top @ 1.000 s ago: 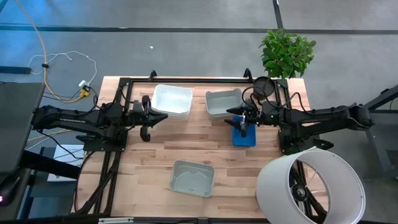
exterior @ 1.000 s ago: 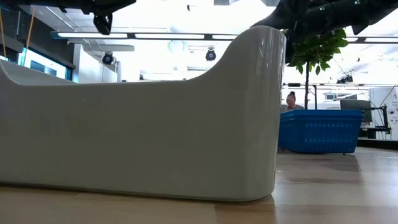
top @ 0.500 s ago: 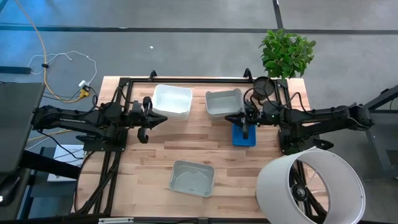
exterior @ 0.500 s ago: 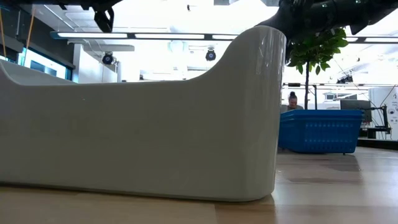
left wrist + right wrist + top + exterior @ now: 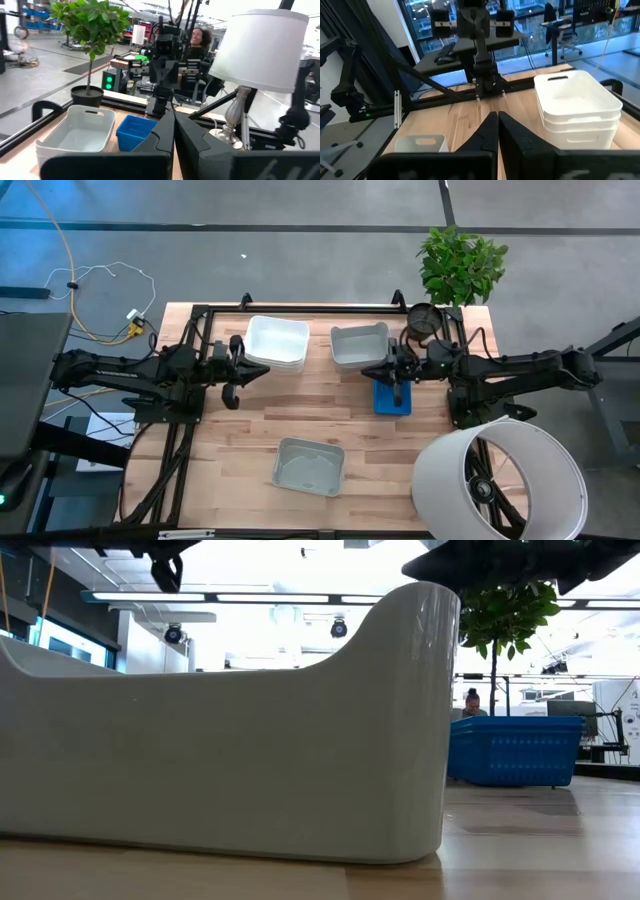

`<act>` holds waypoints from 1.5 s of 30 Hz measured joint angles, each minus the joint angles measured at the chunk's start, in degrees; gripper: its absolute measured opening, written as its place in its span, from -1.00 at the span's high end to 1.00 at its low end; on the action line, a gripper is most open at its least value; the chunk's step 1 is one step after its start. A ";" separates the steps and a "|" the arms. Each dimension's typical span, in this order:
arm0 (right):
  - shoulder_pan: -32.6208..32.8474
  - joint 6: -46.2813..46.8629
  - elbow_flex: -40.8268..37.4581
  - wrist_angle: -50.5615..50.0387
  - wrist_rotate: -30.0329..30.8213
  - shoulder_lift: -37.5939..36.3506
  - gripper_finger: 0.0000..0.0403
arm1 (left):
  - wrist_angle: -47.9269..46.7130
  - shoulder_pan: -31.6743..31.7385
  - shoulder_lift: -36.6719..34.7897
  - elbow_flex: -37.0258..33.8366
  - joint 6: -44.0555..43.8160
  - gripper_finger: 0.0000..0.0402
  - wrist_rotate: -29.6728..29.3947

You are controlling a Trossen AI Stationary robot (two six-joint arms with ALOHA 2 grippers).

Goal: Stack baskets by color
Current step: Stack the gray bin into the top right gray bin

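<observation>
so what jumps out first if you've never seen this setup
Probably the big white lampshade at the table's near right corner, and the leafy plant just past the far right corner. On the table, a white basket stack and a grey basket sit along the far edge, a blue basket lies under the shut right gripper, and a lone grey basket sits near the front.
</observation>
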 joint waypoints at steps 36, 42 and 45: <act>0.04 1.34 0.00 0.02 0.31 -0.02 1.00 | -69.03 -16.48 49.01 60.50 -1.48 -0.23 0.51; 0.04 1.51 0.00 -0.26 0.31 -0.02 1.00 | -66.73 -16.46 50.67 60.59 -8.86 -0.23 4.21; 0.04 1.60 0.00 -0.43 0.31 -0.02 1.00 | -67.74 -16.68 50.86 60.59 -11.44 -0.23 6.00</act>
